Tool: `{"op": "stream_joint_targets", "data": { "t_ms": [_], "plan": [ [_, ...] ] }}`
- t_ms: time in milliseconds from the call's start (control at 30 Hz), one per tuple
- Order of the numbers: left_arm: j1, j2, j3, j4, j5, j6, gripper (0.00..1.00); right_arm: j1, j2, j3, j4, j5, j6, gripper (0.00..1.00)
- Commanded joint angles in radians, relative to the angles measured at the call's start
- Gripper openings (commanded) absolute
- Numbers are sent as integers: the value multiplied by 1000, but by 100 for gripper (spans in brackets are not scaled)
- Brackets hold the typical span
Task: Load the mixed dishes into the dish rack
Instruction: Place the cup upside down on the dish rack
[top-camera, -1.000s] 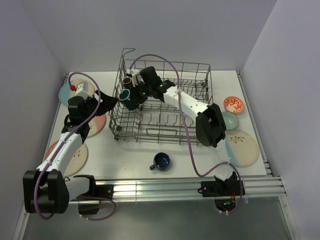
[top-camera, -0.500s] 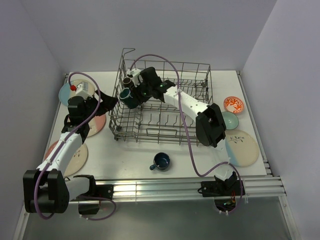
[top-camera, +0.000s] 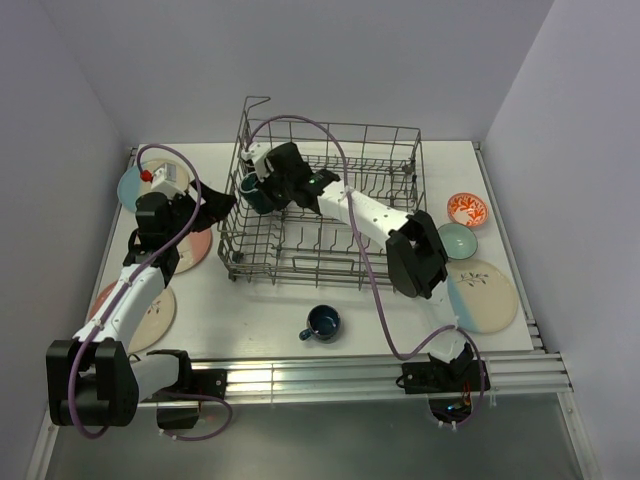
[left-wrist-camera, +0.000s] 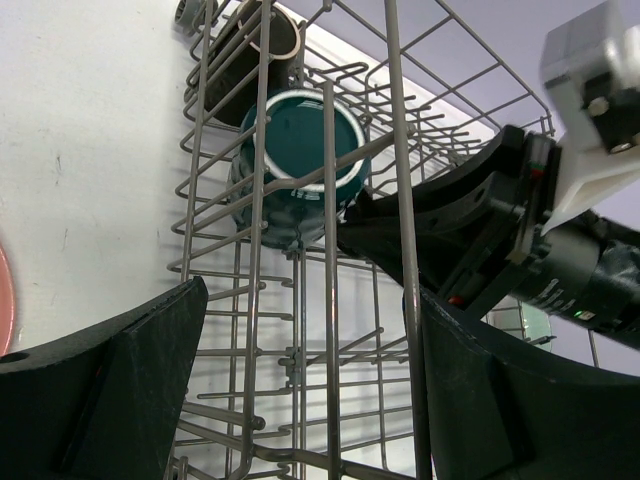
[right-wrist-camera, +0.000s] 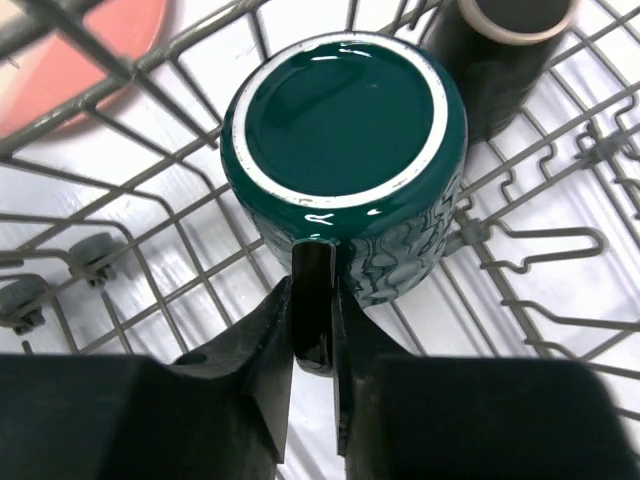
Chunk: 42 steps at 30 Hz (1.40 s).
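The grey wire dish rack (top-camera: 395, 215) stands mid-table. In its far left corner my right gripper (top-camera: 262, 186) is shut on the handle (right-wrist-camera: 313, 320) of a teal mug (right-wrist-camera: 345, 150), whose base faces the wrist camera; the mug sits among the tines. A dark mug (right-wrist-camera: 505, 60) stands just behind it. My left gripper (top-camera: 218, 207) hangs open outside the rack's left wall, its fingers (left-wrist-camera: 110, 390) straddling the wires, nothing held. From there the teal mug (left-wrist-camera: 300, 165) and the right gripper (left-wrist-camera: 480, 240) show through the wires.
A dark blue mug (top-camera: 322, 322) sits on the table in front of the rack. Three plates (top-camera: 130, 186) (top-camera: 197, 250) (top-camera: 140, 312) lie at the left. At the right are an orange-red bowl (top-camera: 467, 209), a pale green bowl (top-camera: 461, 240) and another plate (top-camera: 487, 296).
My right gripper has turned a little, almost in place, in the rack's far left corner with the teal mug, now covering the dark mug from above. The left arm has stayed put.
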Motion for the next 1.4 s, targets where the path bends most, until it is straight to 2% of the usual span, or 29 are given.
{"op": "stream_joint_targets", "data": {
  "t_ms": [0,167,400,500,633,833,933,1133,1367],
  "plan": [
    [16,0,-38,-62,-10,37,86,6,-76,-33,94,51,-36,15],
    [15,-1,-41,-56,-5,34,86,-5,-124,-95,146,56,-82,0],
    [16,-3,-22,-66,-7,42,85,-61,-173,-76,142,-58,-89,0],
    [16,-6,-15,-71,-7,42,85,-80,-202,-81,116,-131,-40,0],
    [18,-12,-8,-71,-5,36,86,-83,-223,-101,79,-280,104,0],
    [18,-17,-7,-79,-5,34,86,-65,-230,-128,100,-365,333,0],
    [18,-18,-8,-79,-3,33,86,-52,-231,-135,112,-342,419,0],
    [18,-20,-7,-80,-7,25,86,-9,-245,-187,115,-133,559,0],
    [18,-21,-1,-95,-8,30,86,44,-254,-233,184,-23,683,0]
  ]
}}
